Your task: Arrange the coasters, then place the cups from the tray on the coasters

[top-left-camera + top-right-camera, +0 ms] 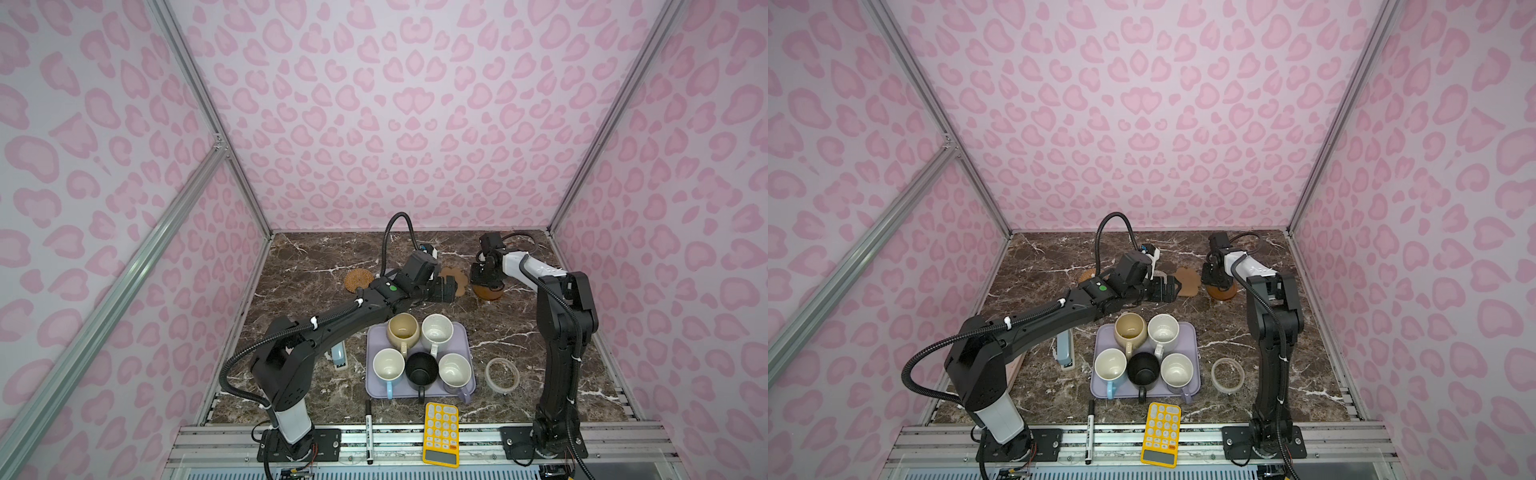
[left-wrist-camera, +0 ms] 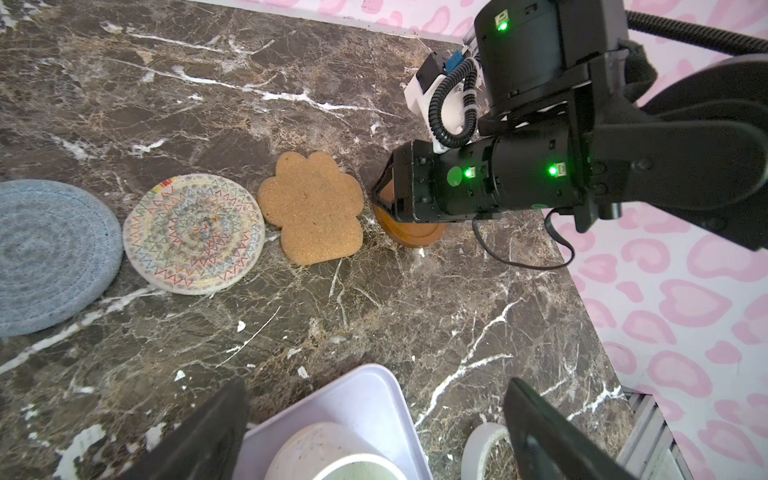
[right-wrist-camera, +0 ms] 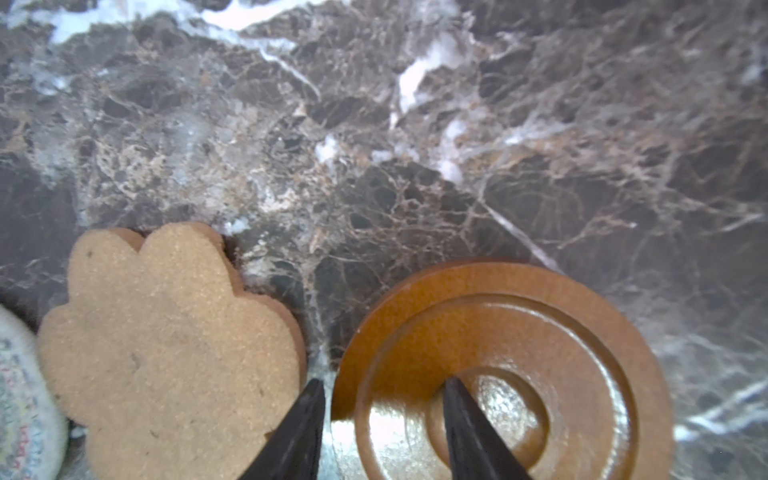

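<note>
Dark veined marble tabletop (image 1: 291, 257), walled by pink heart-print panels. Amber-brown disc coaster (image 3: 540, 332) ends the far row, just beside the tan paw-shaped coaster (image 3: 166, 332), with a slim strip of marble between them. Right gripper (image 3: 384, 379) stands directly over the disc, jaws part-open and straddling its rim on the paw side: one fingertip is outside the edge, the other on the central ring. Whether it pinches the disc cannot be told. Left gripper (image 2: 376, 385) hangs spread wide and empty between the row and the lavender tray (image 2: 357, 399), above the tray's far corner by the speckled white mug (image 1: 437, 330). All five mugs sit on the tray, handles pointing toward the arm bases. The left arm looks the nearer one for a first pick.
</note>
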`<act>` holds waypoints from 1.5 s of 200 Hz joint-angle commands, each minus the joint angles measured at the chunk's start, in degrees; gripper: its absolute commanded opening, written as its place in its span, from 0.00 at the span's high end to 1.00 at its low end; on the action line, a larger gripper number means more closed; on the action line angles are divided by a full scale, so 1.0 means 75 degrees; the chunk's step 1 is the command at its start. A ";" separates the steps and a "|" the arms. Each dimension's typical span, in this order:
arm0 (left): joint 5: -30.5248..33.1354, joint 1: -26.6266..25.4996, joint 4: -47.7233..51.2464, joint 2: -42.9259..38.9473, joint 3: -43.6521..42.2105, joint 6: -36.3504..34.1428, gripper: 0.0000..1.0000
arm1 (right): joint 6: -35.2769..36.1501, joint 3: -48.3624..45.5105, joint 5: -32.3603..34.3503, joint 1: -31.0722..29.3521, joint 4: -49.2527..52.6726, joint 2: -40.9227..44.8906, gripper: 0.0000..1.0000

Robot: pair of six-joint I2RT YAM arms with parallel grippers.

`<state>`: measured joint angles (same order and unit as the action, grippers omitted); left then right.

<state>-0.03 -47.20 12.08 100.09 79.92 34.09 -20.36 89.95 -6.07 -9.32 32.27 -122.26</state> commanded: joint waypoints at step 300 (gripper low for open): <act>0.0109 0.0236 0.0011 -0.1600 -0.0985 0.0213 0.03 | 0.0523 -0.1192 0.0083 -0.0390 0.0263 0.2683 0.07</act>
<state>0.40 -45.74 12.34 91.92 73.87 34.96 -18.76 84.16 -6.04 -10.63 33.76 -106.56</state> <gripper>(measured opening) 0.971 0.873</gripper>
